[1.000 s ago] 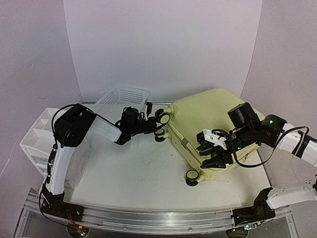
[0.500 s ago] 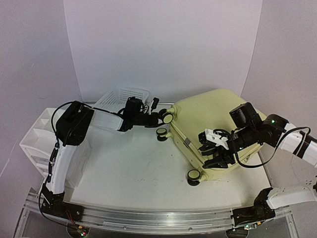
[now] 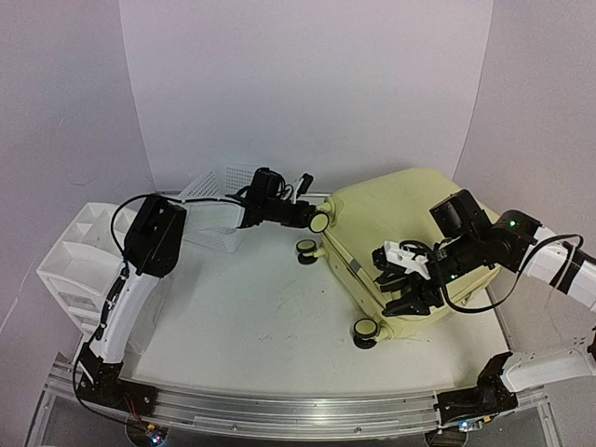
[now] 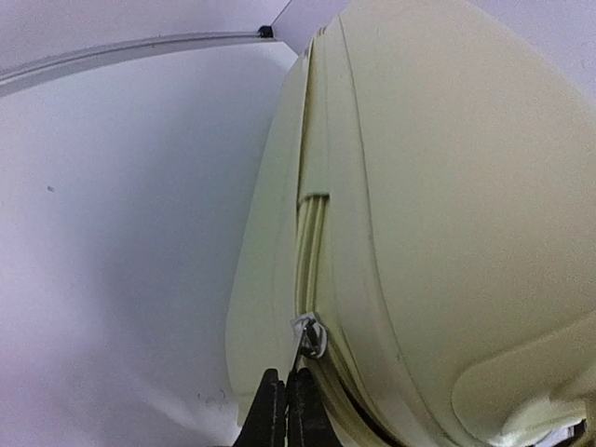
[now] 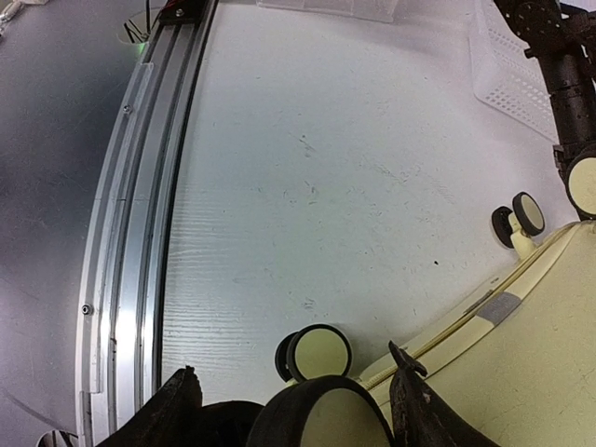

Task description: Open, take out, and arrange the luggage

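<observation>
Bright, even light is being thrown down from above, and the backdrop (image 3: pixel 307 93) is washed a pale violet. Only soft, short shadows are seen under the luggage (image 3: pixel 410 219) on the table (image 3: pixel 251 317). In the left wrist view a lilac cast is laid over the table, a dim shadow is cast along the shell, and the left claw (image 4: pixel 285 410) is blurred. In the right wrist view the rail (image 5: pixel 140 233) is bowed by lens distortion, and the nearest wheel (image 5: pixel 326 421) is rendered soft.
</observation>
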`<action>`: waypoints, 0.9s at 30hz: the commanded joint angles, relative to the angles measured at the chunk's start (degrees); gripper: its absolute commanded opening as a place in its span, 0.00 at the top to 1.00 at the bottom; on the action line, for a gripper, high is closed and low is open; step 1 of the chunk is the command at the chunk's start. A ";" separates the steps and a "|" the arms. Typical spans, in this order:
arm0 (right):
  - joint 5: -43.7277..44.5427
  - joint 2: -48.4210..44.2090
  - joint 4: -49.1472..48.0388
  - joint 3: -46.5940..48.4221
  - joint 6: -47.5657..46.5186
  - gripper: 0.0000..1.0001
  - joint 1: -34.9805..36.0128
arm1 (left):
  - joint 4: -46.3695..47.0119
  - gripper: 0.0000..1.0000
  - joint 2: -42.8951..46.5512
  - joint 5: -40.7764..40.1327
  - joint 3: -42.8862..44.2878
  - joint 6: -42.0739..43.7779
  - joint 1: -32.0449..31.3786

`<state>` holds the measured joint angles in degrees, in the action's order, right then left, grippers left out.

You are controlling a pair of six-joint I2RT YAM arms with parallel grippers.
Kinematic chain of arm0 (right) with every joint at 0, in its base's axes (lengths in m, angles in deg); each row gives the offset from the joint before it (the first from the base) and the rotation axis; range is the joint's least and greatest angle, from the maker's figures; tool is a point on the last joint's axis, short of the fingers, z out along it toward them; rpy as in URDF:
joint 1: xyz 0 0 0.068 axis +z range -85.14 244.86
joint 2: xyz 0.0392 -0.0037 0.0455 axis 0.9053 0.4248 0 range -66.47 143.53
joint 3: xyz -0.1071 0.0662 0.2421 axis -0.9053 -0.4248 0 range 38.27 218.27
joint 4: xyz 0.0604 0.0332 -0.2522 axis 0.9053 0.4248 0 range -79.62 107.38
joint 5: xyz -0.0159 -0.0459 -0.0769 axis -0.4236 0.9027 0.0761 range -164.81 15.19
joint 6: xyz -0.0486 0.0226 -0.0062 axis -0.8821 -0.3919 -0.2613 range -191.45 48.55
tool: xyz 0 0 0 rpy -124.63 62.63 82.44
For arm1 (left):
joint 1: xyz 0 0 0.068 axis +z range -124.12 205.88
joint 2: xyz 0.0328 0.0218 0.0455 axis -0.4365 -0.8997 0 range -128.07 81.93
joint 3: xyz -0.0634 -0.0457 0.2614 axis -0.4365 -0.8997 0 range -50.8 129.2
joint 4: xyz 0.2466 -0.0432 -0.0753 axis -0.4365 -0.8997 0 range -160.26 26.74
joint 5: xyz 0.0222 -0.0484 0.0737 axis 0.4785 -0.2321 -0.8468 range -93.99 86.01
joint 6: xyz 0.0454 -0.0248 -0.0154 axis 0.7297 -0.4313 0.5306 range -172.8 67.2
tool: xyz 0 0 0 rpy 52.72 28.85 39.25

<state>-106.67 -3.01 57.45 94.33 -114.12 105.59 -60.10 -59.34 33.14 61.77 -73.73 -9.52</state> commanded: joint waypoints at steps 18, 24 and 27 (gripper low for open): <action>1.33 -1.45 -8.21 -2.46 25.26 1.00 1.02 | -3.60 0.28 28.54 -26.18 -19.17 4.72 7.16; 4.67 8.88 -19.67 2.82 31.99 1.00 1.27 | -7.90 0.26 43.90 -22.32 -29.25 0.01 6.75; 11.38 17.19 -23.58 9.25 36.27 1.00 1.53 | -7.91 0.25 47.08 -16.12 -31.00 -2.55 3.70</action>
<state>-96.77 5.25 44.75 96.88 -100.13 108.24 -67.23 -15.78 10.27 33.73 -72.92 -2.24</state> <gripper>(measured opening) 0.648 0.742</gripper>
